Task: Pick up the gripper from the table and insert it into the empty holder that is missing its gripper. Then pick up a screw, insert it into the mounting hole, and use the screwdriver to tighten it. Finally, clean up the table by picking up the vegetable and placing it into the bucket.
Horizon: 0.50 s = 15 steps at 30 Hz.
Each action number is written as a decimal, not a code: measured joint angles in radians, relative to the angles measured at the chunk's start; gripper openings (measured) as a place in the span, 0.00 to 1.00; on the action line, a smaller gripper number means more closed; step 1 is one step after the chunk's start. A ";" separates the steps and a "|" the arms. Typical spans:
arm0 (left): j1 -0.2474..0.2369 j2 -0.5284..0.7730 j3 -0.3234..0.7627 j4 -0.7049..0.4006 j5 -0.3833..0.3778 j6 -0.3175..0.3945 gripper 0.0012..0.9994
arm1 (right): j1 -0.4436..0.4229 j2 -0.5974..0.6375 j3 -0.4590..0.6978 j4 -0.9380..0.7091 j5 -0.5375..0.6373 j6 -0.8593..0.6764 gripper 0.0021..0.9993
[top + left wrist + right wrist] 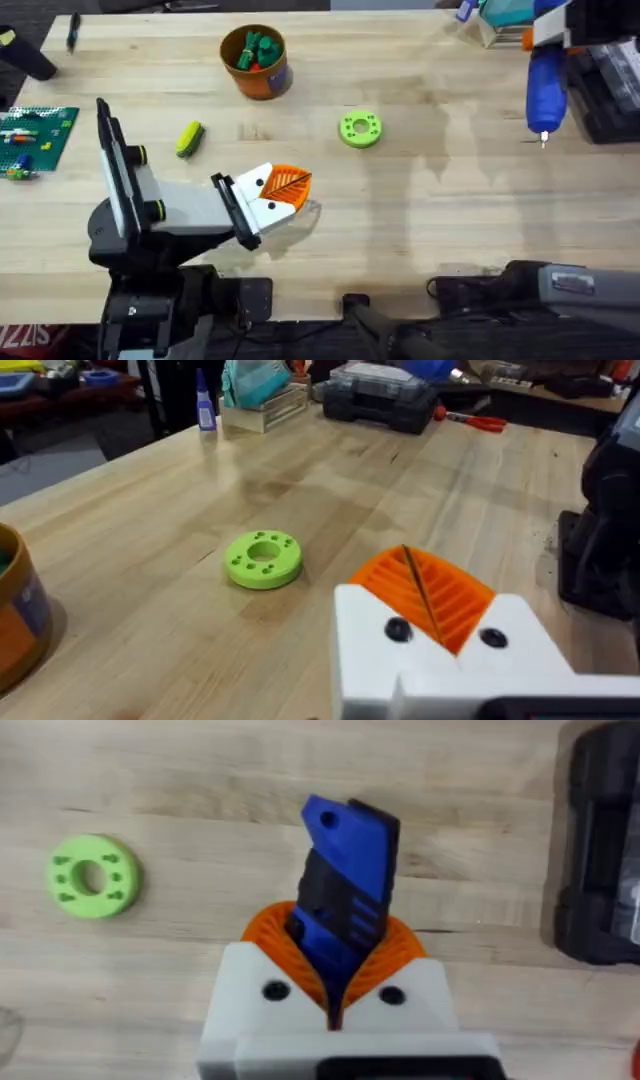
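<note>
My right gripper (545,35) (335,965) is shut on the blue screwdriver (546,85) (345,885), held over the table's far right with its thin metal tip pointing toward the near edge. Near the front left, my left gripper (292,186) (418,578) is shut with nothing in it. Its orange ribbed pads are pressed together. Both of its white holder blocks (400,650) carry a pad and a dark dot. The yellow-green vegetable (190,138) lies on the table just beyond the left arm. Farther back stands the orange bucket (262,78) (15,620) with green and red pieces inside. A loose gripper piece and a screw are out of view.
A flat green ring with holes (360,129) (263,558) (92,875) lies mid-table. A green brick plate (35,140) sits at the left edge. A black case (612,90) (600,850) stands at the right edge, and boxes line the far right corner.
</note>
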 joint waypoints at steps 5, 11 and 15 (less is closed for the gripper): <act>0.000 0.000 0.000 0.000 0.000 0.000 0.01 | 0.062 -0.192 -0.092 0.012 -0.002 0.041 0.03; 0.000 0.000 0.000 0.000 0.000 0.000 0.01 | 0.121 -0.432 -0.277 0.090 -0.003 0.079 0.03; 0.000 0.000 0.000 0.000 0.000 0.000 0.01 | 0.124 -0.570 -0.381 0.096 -0.005 0.102 0.03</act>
